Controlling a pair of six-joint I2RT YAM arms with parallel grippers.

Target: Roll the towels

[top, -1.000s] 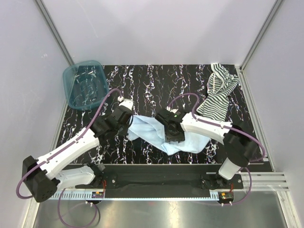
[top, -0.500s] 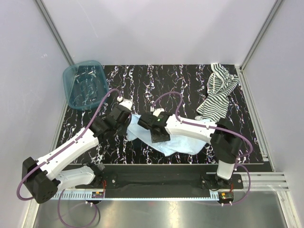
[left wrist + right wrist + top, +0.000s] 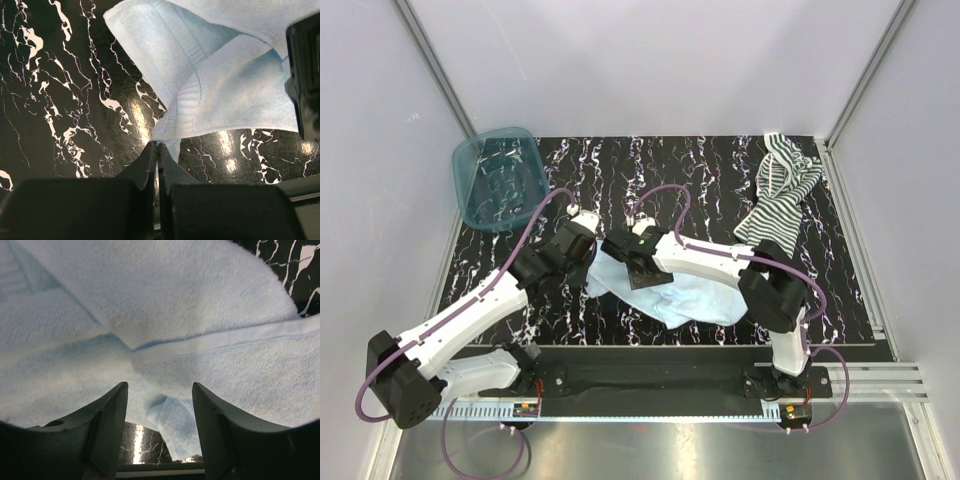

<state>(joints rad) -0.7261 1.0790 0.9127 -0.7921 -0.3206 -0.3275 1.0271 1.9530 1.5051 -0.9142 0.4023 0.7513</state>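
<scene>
The pale blue towel (image 3: pixel 695 297) lies crumpled at the table's near middle. My left gripper (image 3: pixel 591 262) is at its left end, and in the left wrist view the jaws (image 3: pixel 158 143) are shut on a corner of the pale blue cloth (image 3: pixel 225 95). My right gripper (image 3: pixel 638 272) hovers over the towel's left part, close to the left gripper. In the right wrist view it (image 3: pixel 160 390) stands open, with blue cloth (image 3: pixel 175 305) just below and beyond the fingertips. The striped towel (image 3: pixel 778 198) lies bunched at the far right, untouched.
A teal plastic basket (image 3: pixel 498 180) stands at the table's far left corner. The black marbled tabletop (image 3: pixel 650 170) stretches between basket and striped towel. White enclosure walls surround the table, and a metal rail (image 3: pixel 660 382) runs along the near edge.
My right gripper has travelled left across the blue towel towards the left gripper, its arm stretching further over the cloth. The left arm has kept still.
</scene>
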